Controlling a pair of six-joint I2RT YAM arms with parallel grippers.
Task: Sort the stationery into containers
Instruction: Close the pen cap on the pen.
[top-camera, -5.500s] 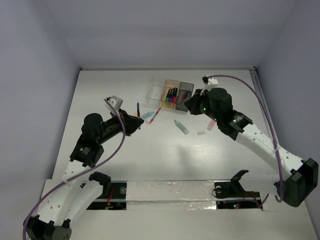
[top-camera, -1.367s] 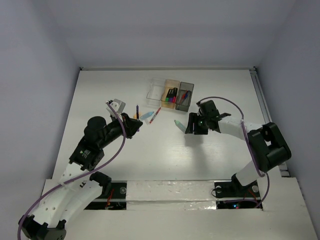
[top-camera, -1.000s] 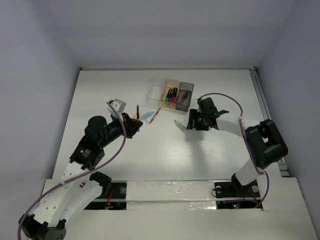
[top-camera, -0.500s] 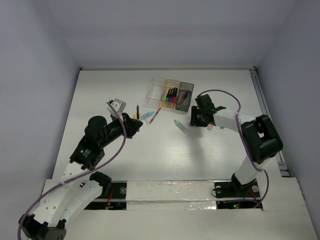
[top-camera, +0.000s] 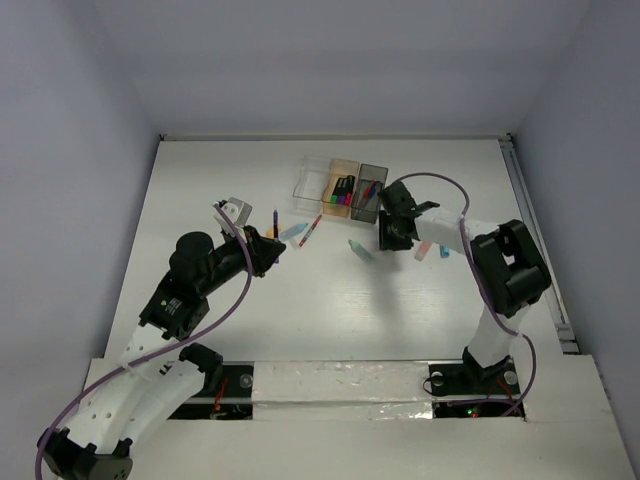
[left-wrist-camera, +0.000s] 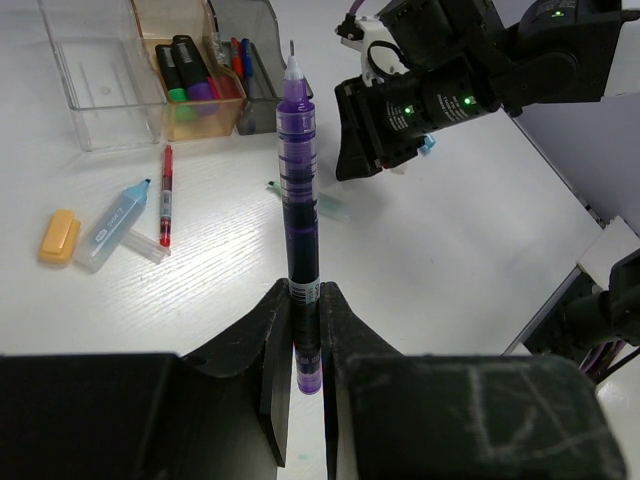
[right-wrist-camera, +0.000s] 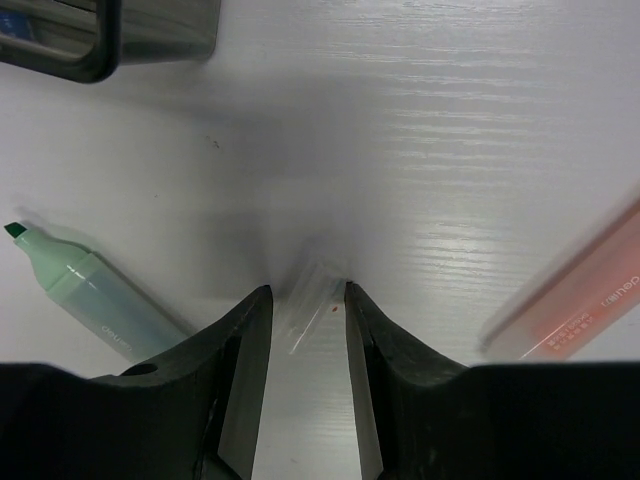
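Note:
My left gripper (left-wrist-camera: 305, 300) is shut on a purple pen (left-wrist-camera: 296, 190) and holds it upright above the table; in the top view it (top-camera: 262, 250) hovers left of centre. My right gripper (right-wrist-camera: 307, 297) is part open around a short clear piece (right-wrist-camera: 318, 285), low over the table just below the dark grey box (top-camera: 370, 191). The clear box (top-camera: 313, 180) and the tan-orange box (top-camera: 343, 186) with markers stand to its left. A green marker (right-wrist-camera: 95, 290) lies left of my right fingers and a pink marker (right-wrist-camera: 580, 300) to the right.
A red pen (top-camera: 312, 229), a light-blue marker (top-camera: 293, 232) and an orange piece (top-camera: 270, 232) lie below the clear box. A small light-blue piece (top-camera: 444, 251) lies beside the pink marker (top-camera: 423, 249). The right arm's cable loops above the table.
My right gripper has come down to just over the table below the dark grey box, and the clear piece now lies between its fingers. The left arm and its purple pen have stayed put.

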